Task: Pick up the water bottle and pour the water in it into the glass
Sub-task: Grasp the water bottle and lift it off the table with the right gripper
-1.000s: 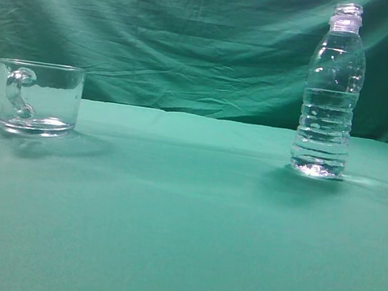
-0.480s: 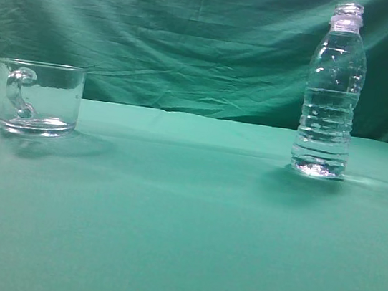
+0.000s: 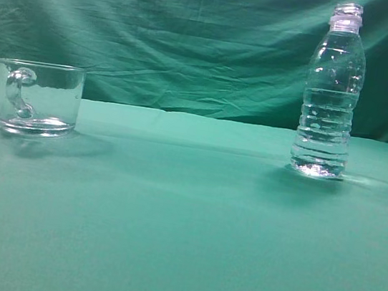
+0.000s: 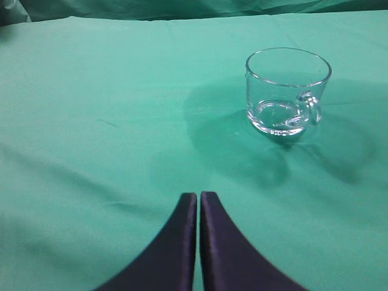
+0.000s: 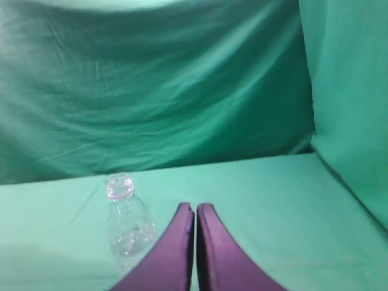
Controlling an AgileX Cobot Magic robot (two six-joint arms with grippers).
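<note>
The water bottle [image 3: 331, 92] stands upright and uncapped on the green cloth at the right; its water [image 3: 324, 127] fills most of it. It also shows in the right wrist view [image 5: 126, 224], left of my right gripper [image 5: 194, 207], which is shut and empty, apart from it. The glass [image 3: 36, 97] is an empty clear mug at the left with its handle facing the camera. In the left wrist view the glass [image 4: 286, 91] sits ahead and to the right of my left gripper [image 4: 198, 196], which is shut and empty. Neither gripper shows in the exterior view.
The green tablecloth [image 3: 184, 216] covers the table, and a green cloth backdrop [image 3: 195, 37] hangs behind. A cloth-covered side wall [image 5: 351, 109] rises at the right.
</note>
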